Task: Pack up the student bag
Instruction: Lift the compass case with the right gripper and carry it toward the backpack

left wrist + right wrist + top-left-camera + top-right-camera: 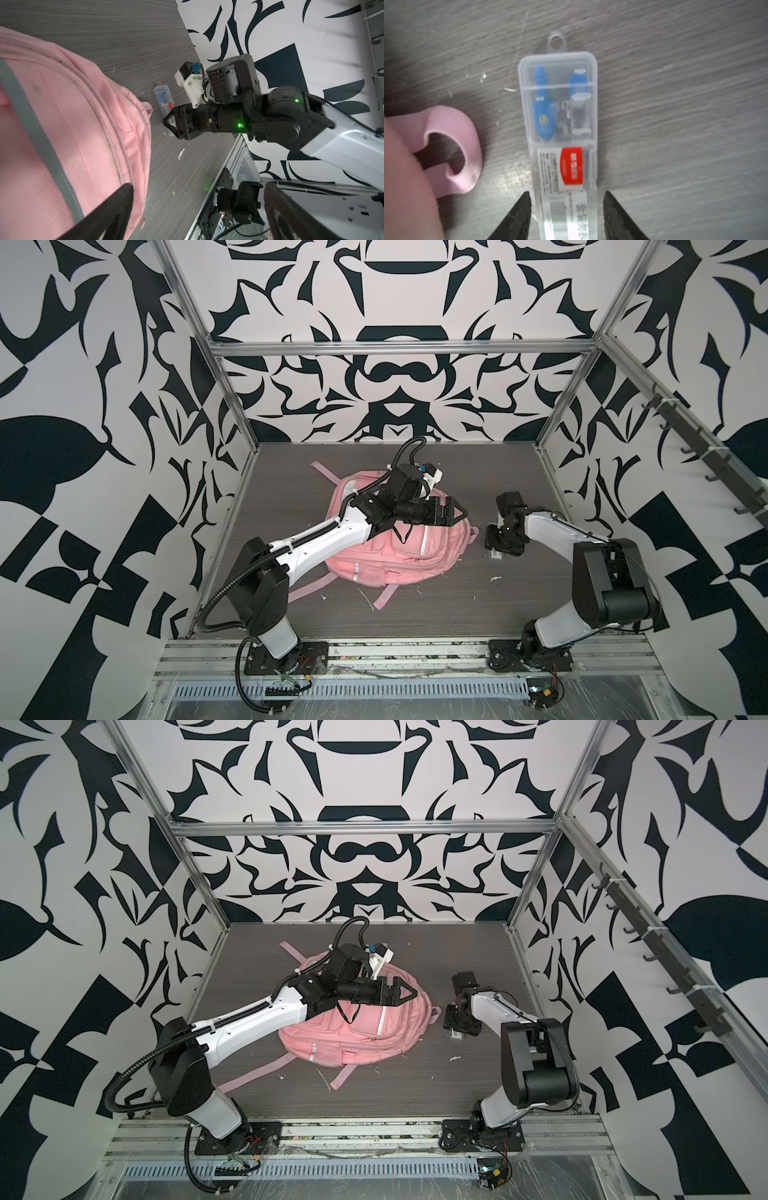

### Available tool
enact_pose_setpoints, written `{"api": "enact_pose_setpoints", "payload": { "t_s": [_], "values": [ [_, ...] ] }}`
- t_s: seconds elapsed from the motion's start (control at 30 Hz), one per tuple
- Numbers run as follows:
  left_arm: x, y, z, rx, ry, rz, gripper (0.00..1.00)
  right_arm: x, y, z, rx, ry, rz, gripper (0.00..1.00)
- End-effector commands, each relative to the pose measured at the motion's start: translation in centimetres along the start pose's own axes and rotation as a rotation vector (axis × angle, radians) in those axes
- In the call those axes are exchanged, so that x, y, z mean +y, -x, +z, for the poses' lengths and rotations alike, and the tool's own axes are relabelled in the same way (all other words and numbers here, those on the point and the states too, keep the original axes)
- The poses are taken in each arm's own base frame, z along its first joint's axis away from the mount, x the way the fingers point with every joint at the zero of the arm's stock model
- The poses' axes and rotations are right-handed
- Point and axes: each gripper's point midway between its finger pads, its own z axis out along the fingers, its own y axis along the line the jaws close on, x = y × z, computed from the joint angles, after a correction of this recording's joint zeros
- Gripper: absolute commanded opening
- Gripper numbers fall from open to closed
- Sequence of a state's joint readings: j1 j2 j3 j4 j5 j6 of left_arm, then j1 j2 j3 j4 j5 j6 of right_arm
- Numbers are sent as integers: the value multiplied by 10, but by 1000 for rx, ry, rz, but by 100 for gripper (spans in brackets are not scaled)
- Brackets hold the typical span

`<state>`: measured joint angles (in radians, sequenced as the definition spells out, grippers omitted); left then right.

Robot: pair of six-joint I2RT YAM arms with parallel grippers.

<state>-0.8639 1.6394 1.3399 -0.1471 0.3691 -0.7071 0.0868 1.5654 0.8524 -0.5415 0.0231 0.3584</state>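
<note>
Down at the table (291, 489) with the right gripper (566, 197), jaws apart either side of the clear plastic case (558, 104), a sliver of gap on one side, nothing clamped; up over the bag (386, 547) with the left gripper (453, 512), spread wide and empty. Looks like the pick-up of the case, so centre across its narrow width, squeeze the smooth long sides gently, lift level. Mind the bag lying flat mid-table, just beside the case, no open pocket showing from above.
</note>
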Motion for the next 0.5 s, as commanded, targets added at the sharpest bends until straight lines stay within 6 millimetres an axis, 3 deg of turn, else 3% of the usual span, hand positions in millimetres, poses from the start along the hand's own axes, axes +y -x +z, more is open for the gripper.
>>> {"api": "enact_pose_setpoints", "payload": {
  "t_s": [0.0, 0.3, 0.47],
  "values": [
    [-9, 9, -14, -52, -16, 19, 100, 4, 10, -6, -20, 3, -8, 54],
    [-5, 18, -21, -59, -2, 29, 100, 1, 16, -1, -2, 2, 3, 18],
    [6, 23, -29, -42, 27, -7, 100, 28, 26, -31, -154, 168, -37, 1]
  ]
}}
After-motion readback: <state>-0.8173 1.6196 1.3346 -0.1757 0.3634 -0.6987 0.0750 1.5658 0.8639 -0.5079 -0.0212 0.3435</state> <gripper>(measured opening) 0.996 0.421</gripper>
